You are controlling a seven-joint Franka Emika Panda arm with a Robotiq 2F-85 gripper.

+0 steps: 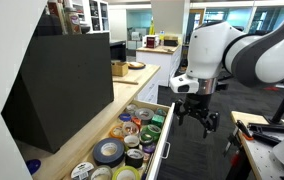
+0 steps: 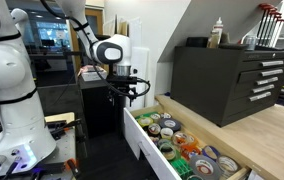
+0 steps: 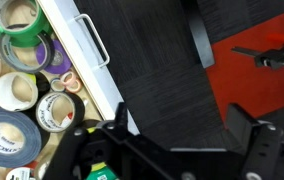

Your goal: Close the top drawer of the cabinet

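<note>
The top drawer [image 1: 158, 135] of the white cabinet [image 1: 142, 78] with a light wood countertop stands pulled out, full of coloured tape rolls [image 1: 110, 152]. It shows in both exterior views, with its white front [image 2: 142, 135] facing the aisle. In the wrist view the white front panel [image 3: 92, 70] and its slim metal bar handle [image 3: 94, 40] run along the left. My gripper [image 1: 198, 118] hangs open and empty in the aisle just outside the drawer front, apart from it; it also shows in an exterior view [image 2: 129, 92] and in the wrist view [image 3: 182, 120], over dark carpet.
A large black toolbox [image 2: 227, 75] sits on the countertop above the drawer. A black angled box [image 1: 62, 85] fills the near countertop. A workbench with red clamps [image 1: 267, 135] stands across the aisle. Dark carpet [image 3: 162, 60] lies beside the drawer.
</note>
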